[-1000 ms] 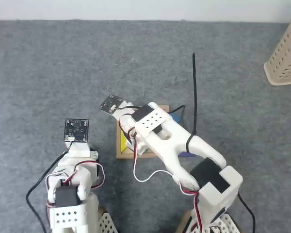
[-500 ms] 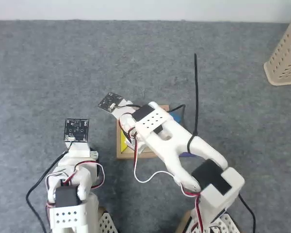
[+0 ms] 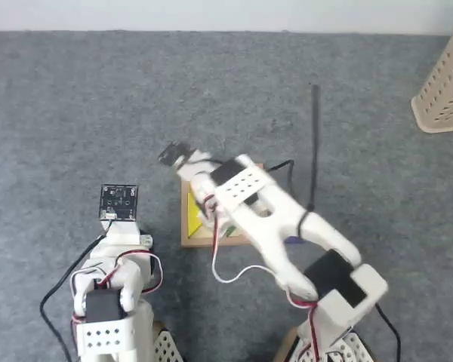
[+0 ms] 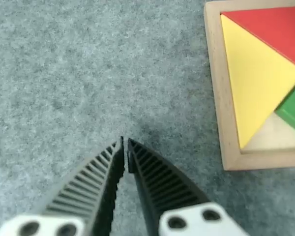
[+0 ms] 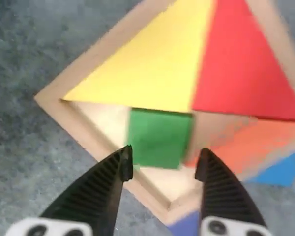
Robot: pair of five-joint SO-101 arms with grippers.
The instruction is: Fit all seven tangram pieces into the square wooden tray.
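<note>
Your right fingers (image 5: 164, 158) are spread wide and pinch nothing. They hang over the square wooden tray (image 5: 91, 133), with the green square (image 5: 160, 137) lying in the gap between them. One fingertip (image 5: 124, 160) overlaps that square's corner, but you cannot tell whether it touches the piece or hovers above it.

Your left fingers (image 4: 125, 143) are pressed all but together, with only a thin slit between the toothed faces and nothing held. They sit over the bare grey bench (image 4: 64, 73), near the tray's rim but apart from it.

The tray lies around the middle of the bench, toward the arms' edge. Inside it, the yellow triangle (image 5: 147, 69) runs along one rim and the red triangle (image 5: 241, 69) lies edge to edge with it. The green square meets one of the yellow triangle's short sides, and bare wood shows between the square and the nearest tray corner. An orange piece (image 5: 246, 142) lies beside the square, under the red triangle.

A blue piece (image 5: 280, 169) past the orange one is cut off at the frame edge, so its shape is unclear to you. A violet piece (image 5: 183, 227) shows just outside the tray's corner, mostly hidden between the fingers. From the high view, the right arm (image 3: 272, 219) covers most of the tray. There you see the rim toward the left arm and a strip of yellow. The fingers under the right arm's wrist are hard to make out.
</note>
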